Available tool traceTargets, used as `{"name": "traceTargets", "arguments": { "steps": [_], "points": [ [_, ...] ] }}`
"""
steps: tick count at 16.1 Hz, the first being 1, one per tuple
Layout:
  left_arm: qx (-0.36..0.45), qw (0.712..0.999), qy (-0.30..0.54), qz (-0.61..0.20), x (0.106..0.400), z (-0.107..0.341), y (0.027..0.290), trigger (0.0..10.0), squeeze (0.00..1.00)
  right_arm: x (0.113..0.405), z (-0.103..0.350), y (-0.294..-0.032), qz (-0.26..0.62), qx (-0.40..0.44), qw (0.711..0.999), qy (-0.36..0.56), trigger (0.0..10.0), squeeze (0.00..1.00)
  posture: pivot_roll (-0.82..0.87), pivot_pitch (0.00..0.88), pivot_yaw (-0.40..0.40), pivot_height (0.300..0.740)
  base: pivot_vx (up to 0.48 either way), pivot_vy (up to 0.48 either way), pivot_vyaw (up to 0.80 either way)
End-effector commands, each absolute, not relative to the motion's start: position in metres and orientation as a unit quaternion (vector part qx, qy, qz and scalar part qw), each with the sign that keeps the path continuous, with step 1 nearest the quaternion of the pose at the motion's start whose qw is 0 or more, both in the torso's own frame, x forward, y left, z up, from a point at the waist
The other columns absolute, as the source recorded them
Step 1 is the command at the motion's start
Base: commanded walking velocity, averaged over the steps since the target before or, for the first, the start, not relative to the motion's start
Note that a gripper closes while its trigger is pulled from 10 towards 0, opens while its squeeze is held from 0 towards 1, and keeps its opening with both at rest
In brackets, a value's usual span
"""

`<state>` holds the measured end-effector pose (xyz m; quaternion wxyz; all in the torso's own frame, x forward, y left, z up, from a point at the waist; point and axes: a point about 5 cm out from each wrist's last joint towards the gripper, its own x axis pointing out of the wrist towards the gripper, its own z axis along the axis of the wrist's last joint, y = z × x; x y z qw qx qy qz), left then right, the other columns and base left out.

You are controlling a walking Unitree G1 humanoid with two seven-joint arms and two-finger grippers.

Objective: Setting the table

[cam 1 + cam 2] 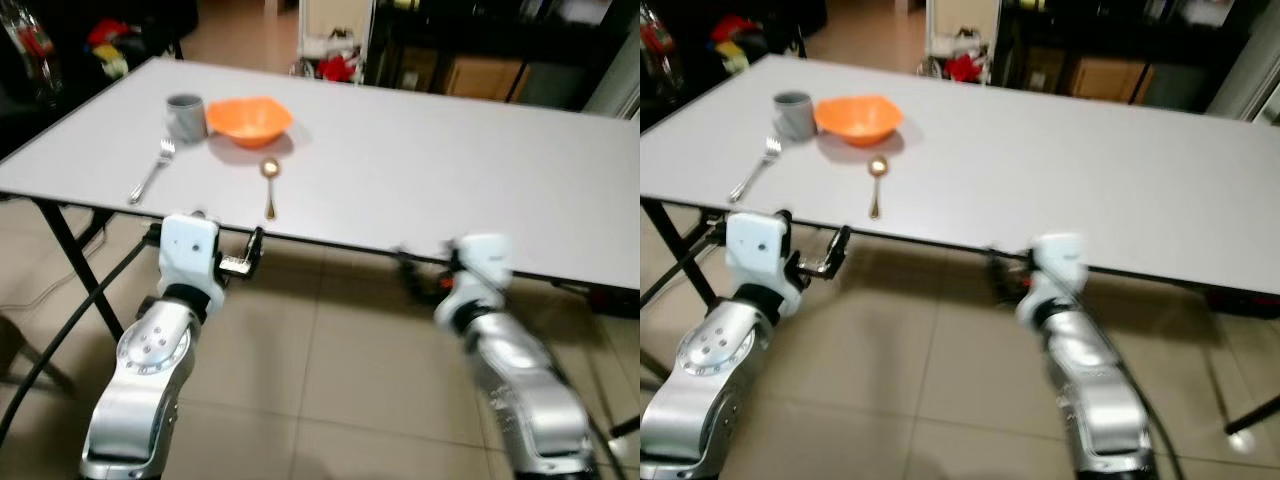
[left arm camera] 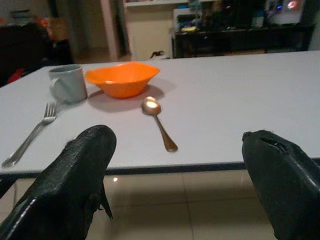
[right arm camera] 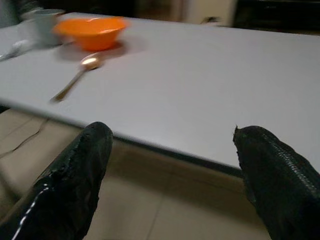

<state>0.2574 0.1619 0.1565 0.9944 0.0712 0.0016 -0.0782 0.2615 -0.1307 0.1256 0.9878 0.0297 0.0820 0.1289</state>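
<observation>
Altogether four place-setting pieces, grouped at the far left of one pale grey, smooth, rectangular table (image 1: 420, 170) on thin black legs. One orange bowl (image 1: 250, 120), shallow, wavy-rimmed, plastic-looking. One grey mug (image 1: 184, 116), cylindrical, with handle, just left of bowl, close beside it; touching or not, cannot tell. One silver metal fork (image 1: 152, 172), nearer than mug, tines pointing far, lying flat. One spoon (image 1: 269, 185), golden-brown metal, oval bowl end toward the orange bowl, handle pointing to the near edge, just right of fork and apart from it. Below, beige floor tiles (image 1: 330, 370), glossy, square, with darker grout lines.

Two silver arms, both grippers above table height and just short of the near table edge. Left gripper (image 2: 180, 175) well above the tabletop, facing the spoon, two black rubbery fingers (image 2: 75, 175) spread wide, nothing between. Right gripper (image 3: 175, 175) further right, likewise facing the table edge, textured black fingers (image 3: 280, 175) wide apart, holding nothing.
</observation>
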Motion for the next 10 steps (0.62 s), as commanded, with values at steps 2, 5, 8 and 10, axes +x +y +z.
{"name": "traceTargets", "arguments": {
  "steps": [2,5,8,10],
  "points": [
    [0.081,0.993,-0.005,-0.080,0.2583,0.1590,0.1625,10.0,0.00,0.2640,0.1307,-0.1266,0.140,0.025,0.987,0.070,10.0,0.00,0.08,0.000,-0.024,0.740,0.000,0.000,0.80],
    [0.086,0.993,-0.002,-0.075,0.2589,0.1590,0.1651,10.0,0.00,0.2650,0.1290,-0.1265,0.136,0.034,0.987,0.077,10.0,0.00,0.08,0.000,-0.022,0.740,0.000,0.000,0.80],
    [0.088,0.993,0.000,-0.084,0.2601,0.1589,0.1632,10.0,0.00,0.2634,0.1282,-0.1263,0.139,0.035,0.987,0.079,10.0,0.00,0.08,0.000,-0.013,0.740,0.000,0.000,0.80],
    [0.088,0.992,0.001,-0.087,0.2609,0.1587,0.1622,10.0,0.00,0.2629,0.1287,-0.1279,0.133,0.037,0.987,0.076,10.0,0.00,0.08,0.000,-0.011,0.740,0.000,0.000,0.80]
  ]
}}
